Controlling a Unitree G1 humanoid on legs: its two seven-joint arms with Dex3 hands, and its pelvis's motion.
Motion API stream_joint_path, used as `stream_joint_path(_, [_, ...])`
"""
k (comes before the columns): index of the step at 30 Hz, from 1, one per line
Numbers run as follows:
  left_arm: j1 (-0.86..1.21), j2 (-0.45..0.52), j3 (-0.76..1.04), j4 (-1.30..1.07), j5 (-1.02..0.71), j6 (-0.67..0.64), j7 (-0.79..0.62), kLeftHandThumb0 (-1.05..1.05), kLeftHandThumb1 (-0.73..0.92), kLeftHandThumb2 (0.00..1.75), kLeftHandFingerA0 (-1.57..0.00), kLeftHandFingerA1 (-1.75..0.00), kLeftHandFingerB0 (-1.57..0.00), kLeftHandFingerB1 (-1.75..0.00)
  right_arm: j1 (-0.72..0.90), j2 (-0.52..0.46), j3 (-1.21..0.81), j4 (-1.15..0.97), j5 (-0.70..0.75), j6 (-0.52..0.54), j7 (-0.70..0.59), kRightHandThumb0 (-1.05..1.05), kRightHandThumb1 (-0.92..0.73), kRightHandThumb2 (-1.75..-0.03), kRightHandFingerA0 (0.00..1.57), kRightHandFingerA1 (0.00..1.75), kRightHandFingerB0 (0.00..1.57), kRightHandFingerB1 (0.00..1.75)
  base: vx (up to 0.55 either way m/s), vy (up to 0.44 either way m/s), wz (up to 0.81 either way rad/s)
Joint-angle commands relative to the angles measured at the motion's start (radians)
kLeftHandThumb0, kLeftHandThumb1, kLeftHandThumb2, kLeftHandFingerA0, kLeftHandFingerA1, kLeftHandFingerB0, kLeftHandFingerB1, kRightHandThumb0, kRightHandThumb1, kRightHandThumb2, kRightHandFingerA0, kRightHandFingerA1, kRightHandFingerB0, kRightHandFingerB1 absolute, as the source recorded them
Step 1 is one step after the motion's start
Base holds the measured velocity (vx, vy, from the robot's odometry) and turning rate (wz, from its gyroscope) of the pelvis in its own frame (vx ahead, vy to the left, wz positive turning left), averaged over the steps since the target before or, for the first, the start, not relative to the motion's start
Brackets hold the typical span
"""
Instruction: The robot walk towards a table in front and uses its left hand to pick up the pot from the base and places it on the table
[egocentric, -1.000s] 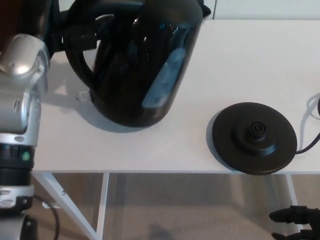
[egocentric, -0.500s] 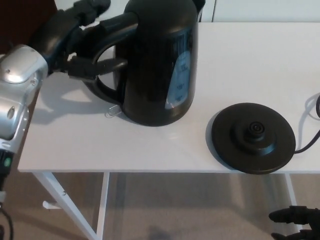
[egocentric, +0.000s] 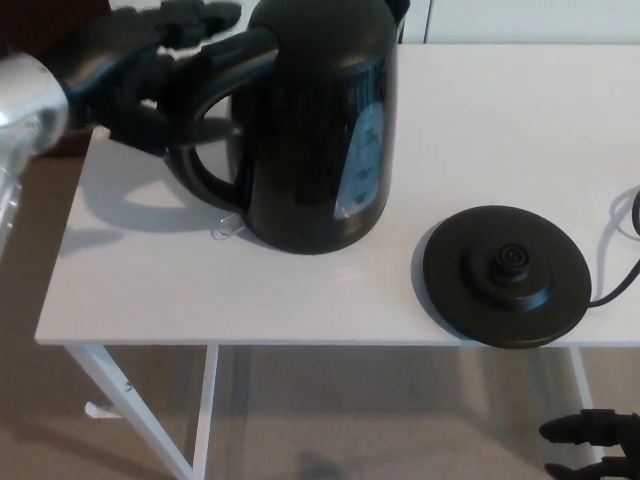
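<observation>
- Black left hand (egocentric: 150, 70) sits at the upper left, up against the top of the pot's handle (egocentric: 195, 165). It is dark on dark there, but it is open and has let go of the handle.
- Its silver forearm (egocentric: 22, 110) comes in from the left edge.
- The pot (egocentric: 320, 120), a glossy black kettle, stands upright on the table (egocentric: 500, 110), left of centre. Its handle faces the left hand and a pale bluish window (egocentric: 365, 160) shows on its side.
- The base (egocentric: 507, 275), a round black disc, lies empty on the table near the front edge. It is to the right of the pot and apart from it.
- A black cord (egocentric: 615, 290) leaves the base toward the right edge.
- The table is white, with white legs (egocentric: 130, 400) over a beige floor (egocentric: 380, 420).
- The right hand (egocentric: 595, 440) shows only partly at the bottom right corner, below the table edge and away from everything. I cannot tell whether it is clenched or released.
</observation>
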Motion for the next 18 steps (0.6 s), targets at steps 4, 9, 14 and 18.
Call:
stream_joint_path(4, [-0.011, 0.102, 0.306, -0.252, -0.217, 0.107, -0.071, -0.90, 0.53, 0.56, 0.00, 0.00, 0.00, 0.00, 0.013, -0.017, 0.015, -0.002, -0.019, 0.018, 0.015, -0.61, -0.50, -0.61, 0.79, 0.46, 0.64, 0.41, 0.00, 0.000, 0.00])
stream_joint_path(9, [0.072, 0.175, 0.519, -0.284, -0.288, 0.122, -0.077, -0.86, 0.52, 0.56, 0.00, 0.00, 0.00, 0.00, 0.004, -0.021, 0.025, -0.002, -0.029, 0.027, 0.022, -0.60, -0.50, -0.60, 0.79, 0.46, 0.64, 0.41, 0.00, 0.000, 0.00])
stream_joint_path(14, [0.314, 0.135, 0.807, -0.290, -0.366, 0.112, -0.054, -0.84, 0.55, 0.57, 0.00, 0.00, 0.00, 0.00, 0.043, -0.018, 0.038, 0.003, -0.036, 0.012, 0.019, -0.60, -0.49, -0.60, 0.80, 0.46, 0.64, 0.41, 0.00, 0.000, 0.00])
stream_joint_path(18, [0.586, -0.004, 0.917, -0.260, -0.345, -0.017, -0.061, -0.84, 0.58, 0.58, 0.00, 0.00, 0.00, 0.00, 0.081, -0.004, 0.026, 0.016, -0.019, 0.001, 0.002, -0.57, -0.53, -0.57, 0.82, 0.45, 0.68, 0.41, 0.00, 0.000, 0.00])
